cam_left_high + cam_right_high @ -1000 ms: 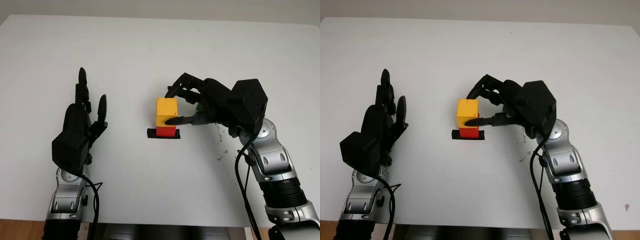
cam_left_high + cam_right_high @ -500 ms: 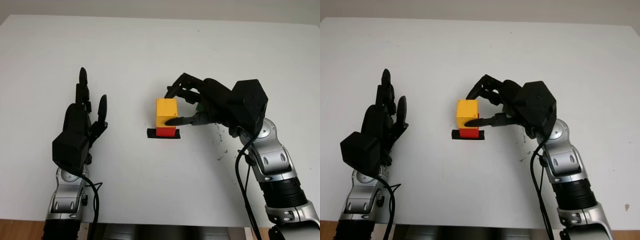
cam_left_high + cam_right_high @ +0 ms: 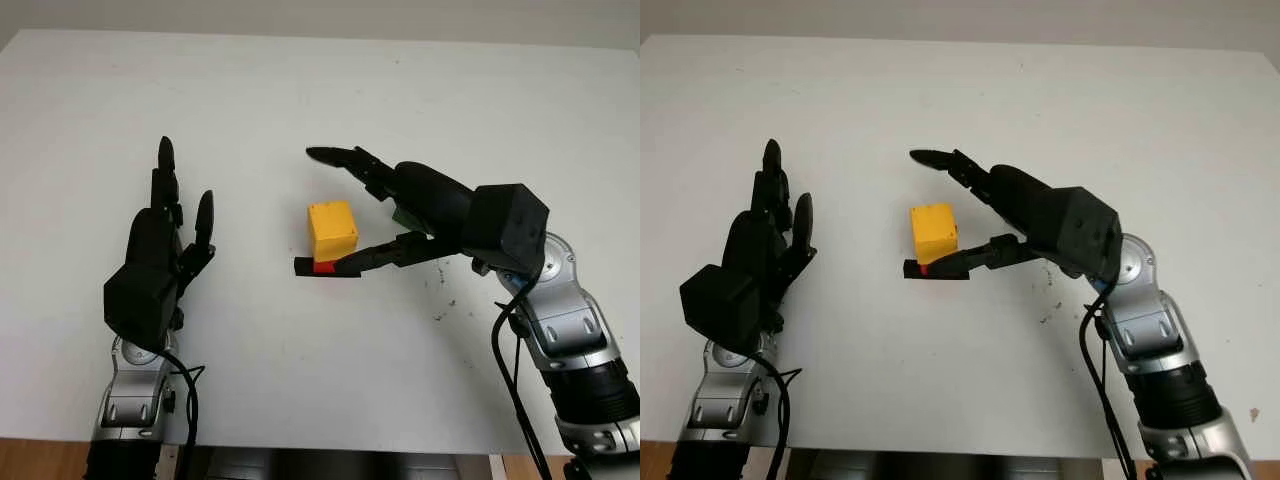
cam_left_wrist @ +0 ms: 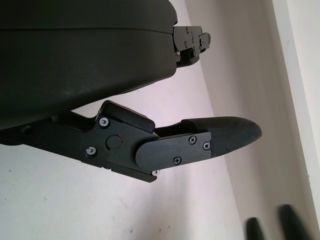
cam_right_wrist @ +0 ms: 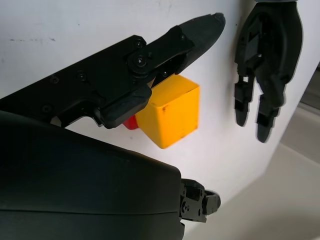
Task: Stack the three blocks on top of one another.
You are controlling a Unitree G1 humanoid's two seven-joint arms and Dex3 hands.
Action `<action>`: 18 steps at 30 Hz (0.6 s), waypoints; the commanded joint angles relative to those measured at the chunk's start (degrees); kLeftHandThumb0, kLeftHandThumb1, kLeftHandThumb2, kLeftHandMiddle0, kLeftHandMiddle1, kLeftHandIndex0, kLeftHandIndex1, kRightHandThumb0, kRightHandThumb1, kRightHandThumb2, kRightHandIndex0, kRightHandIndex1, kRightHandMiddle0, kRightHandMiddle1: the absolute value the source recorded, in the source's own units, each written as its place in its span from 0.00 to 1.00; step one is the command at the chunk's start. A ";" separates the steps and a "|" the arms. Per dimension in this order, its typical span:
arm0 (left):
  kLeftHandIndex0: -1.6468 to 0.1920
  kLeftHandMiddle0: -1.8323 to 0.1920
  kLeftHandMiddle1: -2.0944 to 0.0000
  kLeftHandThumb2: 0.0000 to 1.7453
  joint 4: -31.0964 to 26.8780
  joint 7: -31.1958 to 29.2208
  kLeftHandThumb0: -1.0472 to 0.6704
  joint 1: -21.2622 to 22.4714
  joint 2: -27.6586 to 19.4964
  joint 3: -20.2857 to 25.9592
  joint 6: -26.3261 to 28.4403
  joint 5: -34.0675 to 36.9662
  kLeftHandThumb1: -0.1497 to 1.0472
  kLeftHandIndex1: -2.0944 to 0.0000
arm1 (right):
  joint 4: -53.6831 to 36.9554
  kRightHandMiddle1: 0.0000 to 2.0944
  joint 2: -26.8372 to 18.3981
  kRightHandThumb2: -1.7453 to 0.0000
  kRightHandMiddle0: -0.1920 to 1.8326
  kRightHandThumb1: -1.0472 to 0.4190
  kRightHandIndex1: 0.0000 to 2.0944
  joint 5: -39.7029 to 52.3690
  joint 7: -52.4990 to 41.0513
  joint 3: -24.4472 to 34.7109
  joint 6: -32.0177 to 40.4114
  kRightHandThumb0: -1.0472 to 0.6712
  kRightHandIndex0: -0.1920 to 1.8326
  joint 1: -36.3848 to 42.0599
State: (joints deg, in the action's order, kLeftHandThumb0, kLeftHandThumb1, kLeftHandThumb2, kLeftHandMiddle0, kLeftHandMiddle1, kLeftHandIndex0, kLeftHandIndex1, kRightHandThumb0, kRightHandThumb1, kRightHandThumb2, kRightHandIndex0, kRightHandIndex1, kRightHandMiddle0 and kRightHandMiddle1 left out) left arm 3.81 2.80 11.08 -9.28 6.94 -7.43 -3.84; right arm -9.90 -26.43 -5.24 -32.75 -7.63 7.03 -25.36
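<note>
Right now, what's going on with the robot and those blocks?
The right hand is open around a yellow block that sits, slightly askew, on a red block over a black mark on the white table. A green block shows behind that hand. The left hand is open, off to the side.

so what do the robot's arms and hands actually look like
Both the left hand and the right hand are matte black, with boxy angular shells and slim fingers ending in rounded tips, fastened with small screws. The forearms are silver metal with black ribbed bands, and a black cable loops alongside each wrist.
</note>
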 commanded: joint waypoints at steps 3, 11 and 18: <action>0.95 0.98 0.97 0.34 -0.94 0.32 0.13 -1.01 -0.27 0.03 0.25 -0.75 1.00 0.97 | -6.76 0.00 -0.71 0.97 0.00 0.13 0.00 -0.78 1.74 1.54 0.45 0.05 0.00 2.83; 0.95 0.98 0.97 0.34 -0.68 -0.07 0.14 -0.68 -0.09 0.19 -0.19 -0.04 1.00 0.97 | -8.75 0.01 -2.21 0.97 0.03 0.12 0.00 -0.11 2.80 5.86 3.29 0.06 0.00 0.59; 0.95 0.98 0.97 0.34 -1.19 -0.05 0.14 -0.73 -0.14 0.38 0.20 0.04 1.00 0.98 | 0.78 0.09 -10.21 0.98 0.16 0.16 0.03 -1.86 6.60 14.84 0.94 0.16 0.05 -9.29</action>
State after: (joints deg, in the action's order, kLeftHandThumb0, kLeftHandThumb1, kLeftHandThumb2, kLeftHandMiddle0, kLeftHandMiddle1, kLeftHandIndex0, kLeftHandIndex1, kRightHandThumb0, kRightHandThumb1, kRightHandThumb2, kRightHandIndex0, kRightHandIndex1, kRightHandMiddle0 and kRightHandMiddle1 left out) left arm 3.56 2.70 10.94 -9.28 7.21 -7.03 -3.87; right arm -11.25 -34.57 -6.65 -26.62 5.99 9.38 -32.88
